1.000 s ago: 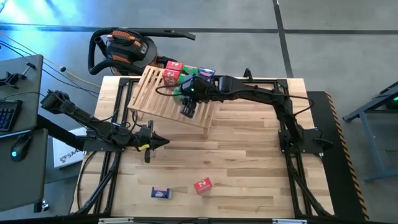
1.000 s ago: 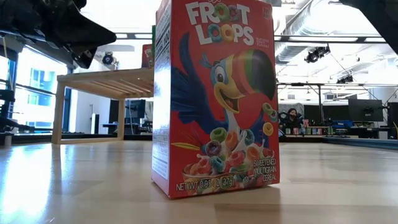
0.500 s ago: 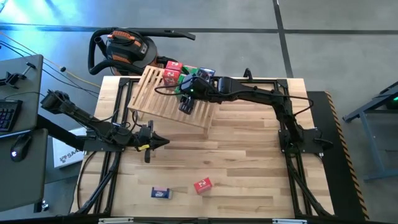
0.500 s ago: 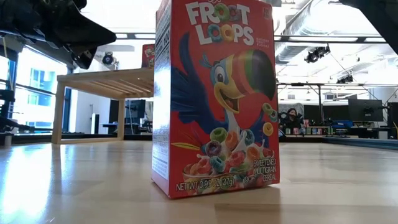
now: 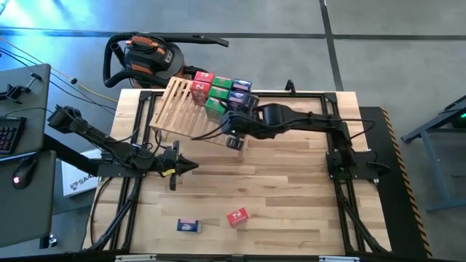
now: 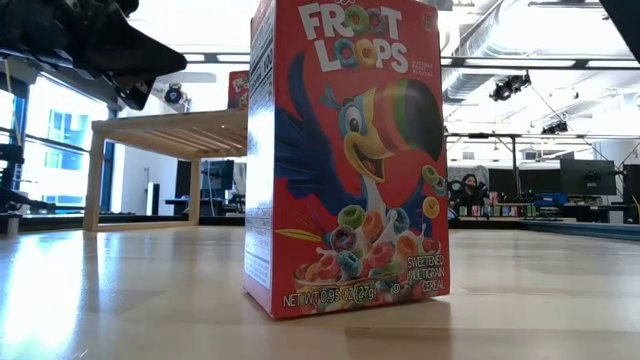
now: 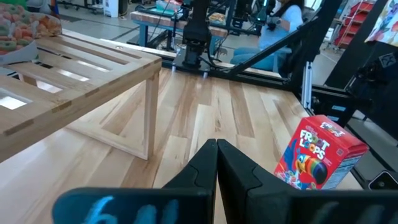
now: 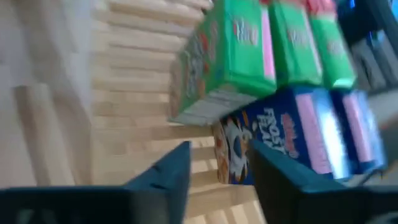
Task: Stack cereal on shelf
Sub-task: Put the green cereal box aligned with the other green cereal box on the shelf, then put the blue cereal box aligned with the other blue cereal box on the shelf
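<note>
Shelf (image 5: 191, 115) holds most boxes. Right gripper (image 5: 234, 140) jaws open, empty; left gripper (image 5: 187, 166) jaws closed. Next: approach red box (image 5: 237, 216) squarely, grip across its narrow sides.

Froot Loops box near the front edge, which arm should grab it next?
Left. The left gripper, fingers shut, sits nearer the Froot Loops box; the right gripper, open, hangs by the shelf.

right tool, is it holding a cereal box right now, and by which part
Nothing is held. The right tool is open and empty, pulled back from the green boxes on the shelf. The left tool is shut on nothing.
</note>
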Robot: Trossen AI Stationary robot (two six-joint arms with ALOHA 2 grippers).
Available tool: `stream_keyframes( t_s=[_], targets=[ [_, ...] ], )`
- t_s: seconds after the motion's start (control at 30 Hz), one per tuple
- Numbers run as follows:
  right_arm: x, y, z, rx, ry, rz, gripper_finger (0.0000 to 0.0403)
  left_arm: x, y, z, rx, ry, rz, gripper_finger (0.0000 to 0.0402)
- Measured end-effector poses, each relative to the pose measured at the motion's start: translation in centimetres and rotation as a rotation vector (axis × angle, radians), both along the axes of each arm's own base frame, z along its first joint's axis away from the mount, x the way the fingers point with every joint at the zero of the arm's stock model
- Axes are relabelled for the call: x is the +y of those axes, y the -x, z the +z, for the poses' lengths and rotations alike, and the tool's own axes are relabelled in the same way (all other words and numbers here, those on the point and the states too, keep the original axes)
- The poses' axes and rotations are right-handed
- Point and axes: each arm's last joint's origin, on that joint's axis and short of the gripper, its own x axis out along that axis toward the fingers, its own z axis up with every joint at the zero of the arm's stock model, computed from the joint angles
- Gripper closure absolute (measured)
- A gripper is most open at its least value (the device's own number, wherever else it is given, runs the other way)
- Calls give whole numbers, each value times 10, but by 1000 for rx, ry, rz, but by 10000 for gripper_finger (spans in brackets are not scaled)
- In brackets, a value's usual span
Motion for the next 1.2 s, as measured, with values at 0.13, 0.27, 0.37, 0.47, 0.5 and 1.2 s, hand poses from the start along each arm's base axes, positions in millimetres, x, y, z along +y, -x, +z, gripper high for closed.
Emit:
stream_keyframes(
  t_s=[0.13, 0.27, 0.37, 0.47, 0.5, 1.2],
  targets=[
    [-10, -10, -29, 38, -41, -30, 347, 3, -1, 0, 0, 8, 24, 399],
    [-19, -19, -50, 26, -52, -46, 393, 3, -1, -1, 11, 14, 22, 399],
    [-26, -25, -56, -26, -50, -61, 378, 3, -1, -2, 16, 18, 22, 399],
    [-33, -28, -59, -52, -45, -71, 380, 3, -1, -2, 18, 17, 23, 399],
    [-36, -29, -59, -62, -44, -76, 384, 3, -1, -2, 19, 17, 22, 399],
    [17, -9, -36, -17, -20, 68, 402, 4, 1, -9, 89, -46, 3, 399]
  ],
)
